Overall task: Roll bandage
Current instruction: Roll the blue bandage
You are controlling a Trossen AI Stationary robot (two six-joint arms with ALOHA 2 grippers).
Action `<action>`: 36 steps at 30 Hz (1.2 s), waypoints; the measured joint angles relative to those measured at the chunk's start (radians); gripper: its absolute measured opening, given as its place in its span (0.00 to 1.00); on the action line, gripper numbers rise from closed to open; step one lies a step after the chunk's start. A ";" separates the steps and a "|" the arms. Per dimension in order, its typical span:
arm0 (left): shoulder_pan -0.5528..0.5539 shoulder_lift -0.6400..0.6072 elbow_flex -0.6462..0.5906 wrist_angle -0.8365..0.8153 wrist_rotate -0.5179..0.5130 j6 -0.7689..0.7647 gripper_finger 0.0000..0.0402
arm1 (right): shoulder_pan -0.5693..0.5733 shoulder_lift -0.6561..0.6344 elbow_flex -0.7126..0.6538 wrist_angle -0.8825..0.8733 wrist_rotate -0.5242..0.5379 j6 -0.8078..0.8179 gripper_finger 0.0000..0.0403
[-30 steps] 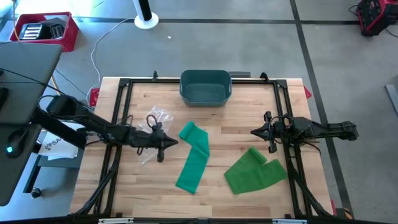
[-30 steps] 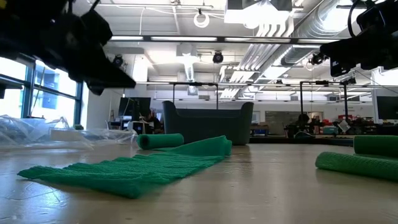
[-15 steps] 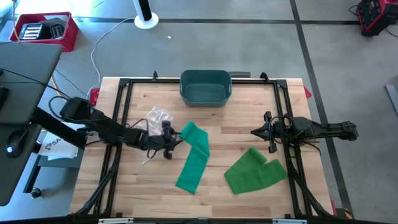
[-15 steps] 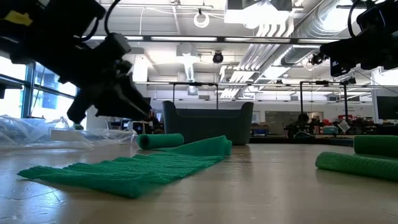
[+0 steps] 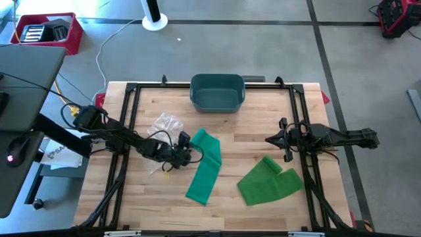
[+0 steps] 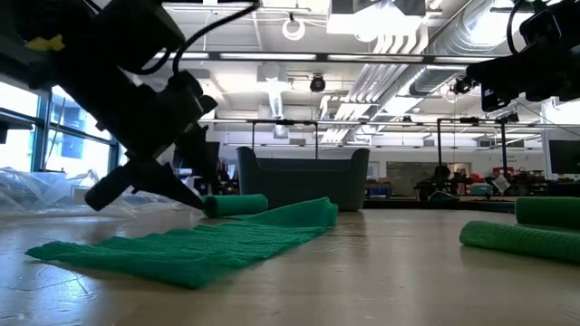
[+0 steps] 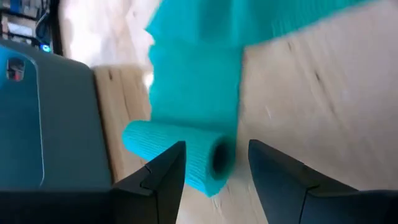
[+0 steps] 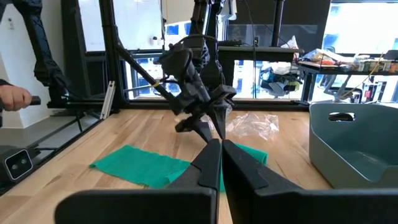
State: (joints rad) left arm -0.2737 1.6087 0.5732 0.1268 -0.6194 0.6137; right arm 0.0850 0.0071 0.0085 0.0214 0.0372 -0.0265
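Looking down from above, your left gripper (image 5: 185, 149) is reaching low across the table (image 5: 256, 128) toward the rolled-up end of the long green bandage (image 5: 204, 166) — the roll sits at the end of the strip nearest the teal bin (image 5: 218, 91), and the rest of the strip runs flat back toward the front edge. From the left wrist camera you can see the fingers (image 7: 163, 176) spread apart with the roll (image 7: 177, 158) lying just ahead of them, lined up with the gap between them; they aren't holding anything, and I can't tell whether either tip is touching the roll. The table-level view shows the same thing: that arm comes down steeply with its tip right by the little roll (image 6: 234, 206), with the flat part of the bandage spreading out toward the camera. Crumpled clear plastic wrap (image 5: 167, 124) lies just behind the left gripper. A second green bandage (image 5: 270, 180) lies loosely folded on the right half of the table, well apart from the first. Your right gripper (image 5: 284, 140) is parked up off the table near the right side of the frame — its fingers (image 8: 211, 167) are pressed together with nothing between them. Also, a person's hand (image 8: 13, 98) shows at the edge of the right wrist view, beyond the table.
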 joint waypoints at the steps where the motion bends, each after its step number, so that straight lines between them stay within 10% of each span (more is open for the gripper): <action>1: 0.000 0.012 0.000 0.001 -0.023 0.017 0.43 | 0.000 0.000 0.000 0.000 0.000 0.000 0.02; 36: -0.019 0.064 0.031 0.068 -0.123 0.079 0.28 | 0.000 0.000 0.000 0.000 0.000 0.000 0.02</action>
State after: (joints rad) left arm -0.2929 1.6726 0.6037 0.1944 -0.7425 0.6925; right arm 0.0852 0.0071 0.0086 0.0216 0.0372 -0.0265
